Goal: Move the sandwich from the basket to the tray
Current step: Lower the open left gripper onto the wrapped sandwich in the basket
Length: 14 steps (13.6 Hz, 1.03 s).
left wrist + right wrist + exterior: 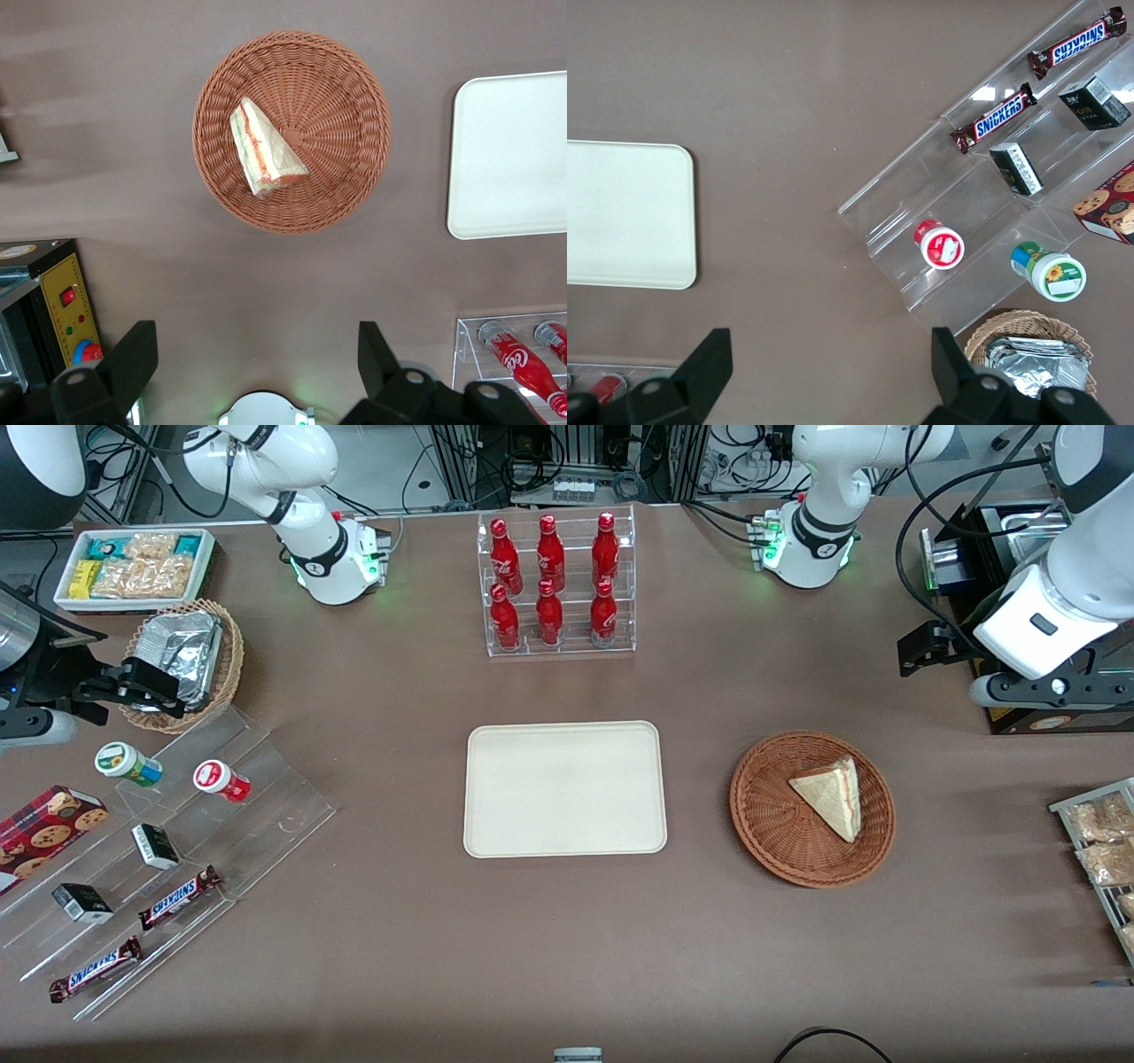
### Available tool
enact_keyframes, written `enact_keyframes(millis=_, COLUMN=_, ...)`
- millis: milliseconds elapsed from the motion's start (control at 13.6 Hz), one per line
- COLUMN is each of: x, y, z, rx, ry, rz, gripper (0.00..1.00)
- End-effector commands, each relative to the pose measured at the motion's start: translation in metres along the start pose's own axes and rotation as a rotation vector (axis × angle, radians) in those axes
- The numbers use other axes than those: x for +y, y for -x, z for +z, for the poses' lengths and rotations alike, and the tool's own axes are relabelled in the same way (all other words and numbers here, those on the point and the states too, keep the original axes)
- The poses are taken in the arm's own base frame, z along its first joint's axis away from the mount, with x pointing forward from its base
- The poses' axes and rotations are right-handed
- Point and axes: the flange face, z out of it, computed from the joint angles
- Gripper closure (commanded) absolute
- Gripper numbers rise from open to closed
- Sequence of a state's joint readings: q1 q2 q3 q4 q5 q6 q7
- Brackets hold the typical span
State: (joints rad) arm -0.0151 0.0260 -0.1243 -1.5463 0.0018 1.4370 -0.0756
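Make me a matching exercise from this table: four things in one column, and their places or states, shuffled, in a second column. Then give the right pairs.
Things:
1. sandwich
2. tray
3. left gripper
4. red bottles

Places or states:
A. standing in a clear tiered rack
B. open, high above the table, holding nothing
C. lying in the reddish-brown basket
D. flat on the table with nothing on it, beside the basket

Pairs: 1-C, 2-D, 3-B, 4-A
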Motion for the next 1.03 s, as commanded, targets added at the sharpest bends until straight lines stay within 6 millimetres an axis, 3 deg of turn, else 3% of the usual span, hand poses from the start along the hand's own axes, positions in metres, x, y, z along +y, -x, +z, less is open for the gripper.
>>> enact_keyframes(millis=0, x=-0.003, y=0.003, z=-0.006, rx=-0.008, ry=-0.013, rz=0.026, gripper=0.0)
enact_keyframes(millis=148, x=-0.003, y=0.0, z=-0.001, rx=-0.011, ry=-0.013, rz=0.02, gripper=0.0)
enact_keyframes(millis=295, x=-0.008, y=-0.011, z=0.022, rx=-0.039, ry=-0.006, rz=-0.001, gripper=0.0)
enact_keyframes(millis=443, x=-0.011, y=-0.009, z=0.044, rx=-0.001, ry=-0.013, rz=-0.01, gripper=0.0)
enact_keyframes(millis=738, x=-0.013, y=0.014, z=0.116, rx=0.118, ry=-0.001, rz=-0.173, gripper=0.0)
enact_keyframes(millis=959, x=-0.007, y=0.013, z=0.165, rx=0.176, ry=0.017, rz=-0.367, gripper=0.0)
